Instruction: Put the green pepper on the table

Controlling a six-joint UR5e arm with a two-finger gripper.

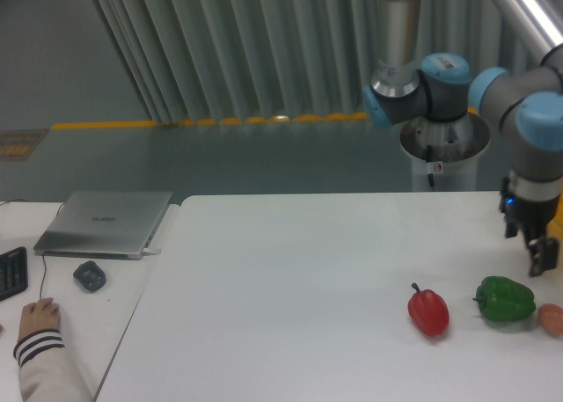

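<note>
The green pepper lies on the white table at the right, between a red pepper and a small orange-tan object. My gripper hangs above and a little to the right of it, clear of it. Its fingers are apart and nothing is between them. Part of the gripper sits close to the frame's right edge.
A red pepper rests left of the green one. A small orange-tan egg-like object lies at the right edge. On the adjacent desk at left are a laptop, a mouse, a keyboard and a person's hand.
</note>
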